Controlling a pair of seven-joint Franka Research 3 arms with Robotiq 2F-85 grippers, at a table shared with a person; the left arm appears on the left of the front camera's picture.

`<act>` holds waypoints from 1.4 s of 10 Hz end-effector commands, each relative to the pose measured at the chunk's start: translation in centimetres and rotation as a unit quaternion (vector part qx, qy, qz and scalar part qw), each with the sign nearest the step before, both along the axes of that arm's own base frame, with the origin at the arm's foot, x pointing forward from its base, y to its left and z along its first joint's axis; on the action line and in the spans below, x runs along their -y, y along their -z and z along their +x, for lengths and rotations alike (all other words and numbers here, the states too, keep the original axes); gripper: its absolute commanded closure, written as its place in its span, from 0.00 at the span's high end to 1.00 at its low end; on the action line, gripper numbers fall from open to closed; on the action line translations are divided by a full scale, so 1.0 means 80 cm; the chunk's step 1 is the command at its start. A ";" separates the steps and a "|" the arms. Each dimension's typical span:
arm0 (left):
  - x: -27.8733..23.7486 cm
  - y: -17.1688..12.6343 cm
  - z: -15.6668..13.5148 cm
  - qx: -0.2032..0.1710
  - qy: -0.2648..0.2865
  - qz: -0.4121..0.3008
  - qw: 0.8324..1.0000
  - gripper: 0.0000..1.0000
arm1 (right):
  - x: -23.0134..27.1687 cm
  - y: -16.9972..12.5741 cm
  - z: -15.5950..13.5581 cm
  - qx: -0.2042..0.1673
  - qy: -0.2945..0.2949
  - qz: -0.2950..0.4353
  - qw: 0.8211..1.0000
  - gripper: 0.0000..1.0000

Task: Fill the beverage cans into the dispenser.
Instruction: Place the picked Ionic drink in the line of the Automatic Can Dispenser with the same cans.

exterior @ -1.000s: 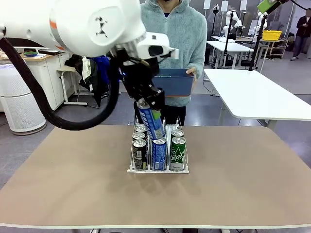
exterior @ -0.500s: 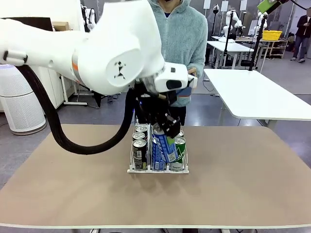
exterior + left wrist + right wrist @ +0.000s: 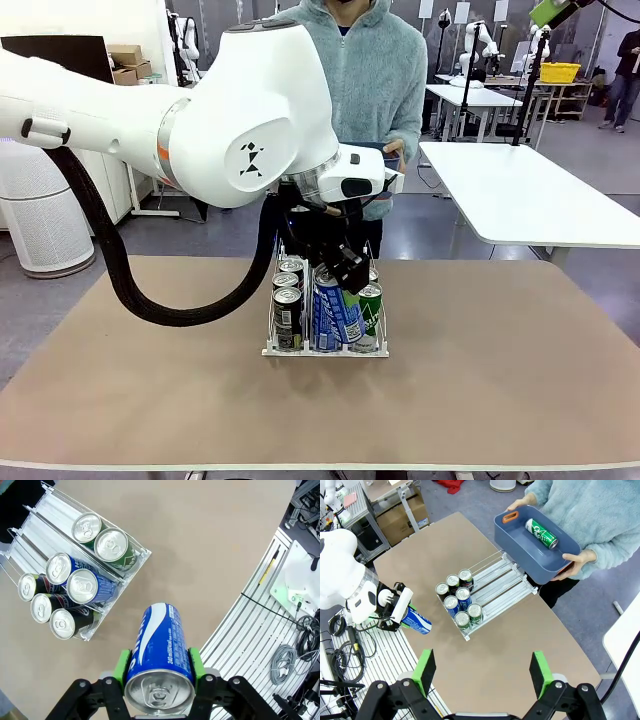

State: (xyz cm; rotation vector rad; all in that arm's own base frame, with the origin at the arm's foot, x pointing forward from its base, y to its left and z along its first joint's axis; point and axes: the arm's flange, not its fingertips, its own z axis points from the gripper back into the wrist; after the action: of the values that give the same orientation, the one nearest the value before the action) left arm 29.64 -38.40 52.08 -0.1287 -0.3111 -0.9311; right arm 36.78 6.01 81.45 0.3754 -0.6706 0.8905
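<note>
Honestly, no word here is readable. The nearest blue can (image 3: 160,645) has white print down its side, too blurry to make out. Same for the white lettering on the green can (image 3: 541,533) in the bin (image 3: 520,547). The arm (image 3: 120,110) carries a small black logo (image 3: 248,160).

The clear three-lane dispenser (image 3: 50,515) holds three black cans (image 3: 42,607), two blue cans (image 3: 82,586) and two green cans (image 3: 111,544) upright. A third blue can (image 3: 159,645) hangs tilted in the left end effector (image 3: 159,666).
</note>
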 end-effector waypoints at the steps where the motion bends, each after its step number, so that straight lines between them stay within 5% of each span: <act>1: 0.000 0.001 0.001 -0.001 -0.001 0.001 1.000 0.57 | -0.001 0.000 -0.002 -0.004 0.000 0.004 1.000 1.00; 7: -0.008 0.041 0.075 0.025 -0.025 0.036 0.999 0.57 | -0.001 0.000 -0.002 -0.004 0.000 0.004 1.000 1.00; 14: 0.003 0.076 0.094 -0.004 0.003 0.055 0.998 0.57 | -0.001 0.000 -0.002 -0.004 0.000 0.004 1.000 1.00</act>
State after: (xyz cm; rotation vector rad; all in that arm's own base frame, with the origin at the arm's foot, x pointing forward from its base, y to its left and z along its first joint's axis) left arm 36.19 -37.84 45.88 -0.0439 -0.2409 -0.9378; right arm 36.78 6.01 81.45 0.3753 -0.6706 0.8905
